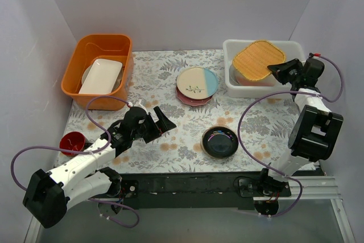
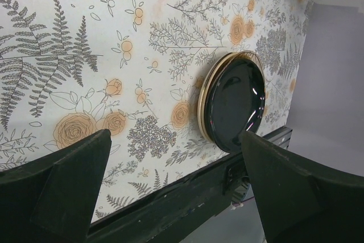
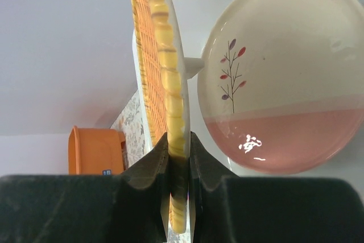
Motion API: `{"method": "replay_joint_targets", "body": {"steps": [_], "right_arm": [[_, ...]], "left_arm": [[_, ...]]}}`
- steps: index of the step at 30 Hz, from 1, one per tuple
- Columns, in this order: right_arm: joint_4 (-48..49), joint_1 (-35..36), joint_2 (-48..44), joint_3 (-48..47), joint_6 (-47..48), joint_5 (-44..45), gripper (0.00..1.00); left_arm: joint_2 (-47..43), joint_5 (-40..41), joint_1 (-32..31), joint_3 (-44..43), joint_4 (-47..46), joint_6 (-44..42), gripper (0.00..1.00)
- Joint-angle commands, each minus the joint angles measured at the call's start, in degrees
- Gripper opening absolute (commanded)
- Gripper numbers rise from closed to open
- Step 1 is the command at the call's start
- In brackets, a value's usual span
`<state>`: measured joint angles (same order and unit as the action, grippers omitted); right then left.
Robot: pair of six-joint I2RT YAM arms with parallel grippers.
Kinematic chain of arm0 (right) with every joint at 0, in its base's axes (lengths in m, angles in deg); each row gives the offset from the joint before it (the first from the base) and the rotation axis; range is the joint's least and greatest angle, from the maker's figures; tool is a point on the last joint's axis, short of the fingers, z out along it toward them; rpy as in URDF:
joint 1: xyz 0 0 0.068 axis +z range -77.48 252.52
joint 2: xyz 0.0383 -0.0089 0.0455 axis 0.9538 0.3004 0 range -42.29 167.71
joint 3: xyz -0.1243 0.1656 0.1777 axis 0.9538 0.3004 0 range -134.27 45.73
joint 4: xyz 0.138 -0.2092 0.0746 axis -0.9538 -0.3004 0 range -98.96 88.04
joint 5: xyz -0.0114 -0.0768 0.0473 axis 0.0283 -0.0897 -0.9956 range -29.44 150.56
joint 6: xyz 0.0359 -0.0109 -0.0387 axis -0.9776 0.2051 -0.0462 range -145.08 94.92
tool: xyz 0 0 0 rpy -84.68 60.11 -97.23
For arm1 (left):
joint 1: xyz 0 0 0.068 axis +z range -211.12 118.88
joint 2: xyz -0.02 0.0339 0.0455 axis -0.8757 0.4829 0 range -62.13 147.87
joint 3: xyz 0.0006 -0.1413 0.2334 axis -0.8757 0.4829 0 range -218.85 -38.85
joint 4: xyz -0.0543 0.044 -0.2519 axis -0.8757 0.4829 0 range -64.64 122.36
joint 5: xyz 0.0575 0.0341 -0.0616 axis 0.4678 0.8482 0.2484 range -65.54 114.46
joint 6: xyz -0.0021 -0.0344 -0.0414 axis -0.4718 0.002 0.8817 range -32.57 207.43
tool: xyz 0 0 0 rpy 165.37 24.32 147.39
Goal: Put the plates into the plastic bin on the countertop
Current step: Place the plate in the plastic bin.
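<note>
Right jaws are clenching the yellow plate (image 1: pixel 259 60) over the plastic bin (image 1: pixel 250 90) at the worktop's (image 1: pixel 153 72) far-right corner. Left jaws are gaping. Lowering, then releasing, likely comes next.

- Mustard yellow plate (image 3: pixel 165 72) pinched in my right fingers (image 3: pixel 85 209): ridged, woven-looking face, bumpy rim, dull sheen.
- Cream-and-pink plate (image 3: pixel 284 83) inside the plastic bin (image 1: pixel 256 91): smooth glaze, bright glints.
- The bin itself: whitish, smooth plastic.
- Black plate (image 2: pixel 234 103), well apart from the bin: mirror-glossy.
- Countertop (image 2: pixel 85 38) under the bin: flat, matt print.
- My fingers: matt black, faintly grainy.
</note>
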<state>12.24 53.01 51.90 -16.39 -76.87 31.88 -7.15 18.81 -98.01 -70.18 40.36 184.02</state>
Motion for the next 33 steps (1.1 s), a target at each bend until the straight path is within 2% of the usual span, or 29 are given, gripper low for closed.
{"method": "replay_joint_targets", "body": {"steps": [1,16,33], "right_arm": [[9.53,-0.36,0.99,-0.80,-2.96,1.35,0.01],[13.93,-0.36,6.79,-0.97,-4.64,0.74,0.01],[10.95,-0.36,12.76,-4.05,-1.56,-1.37,0.01]], "left_arm": [[-0.40,-0.77,-0.29,-1.01,0.46,-0.97,0.98],[-0.49,-1.03,-0.29,-0.92,0.90,-0.97,0.98],[-0.93,-0.94,-0.29,-0.92,1.69,-0.80,0.98]]}}
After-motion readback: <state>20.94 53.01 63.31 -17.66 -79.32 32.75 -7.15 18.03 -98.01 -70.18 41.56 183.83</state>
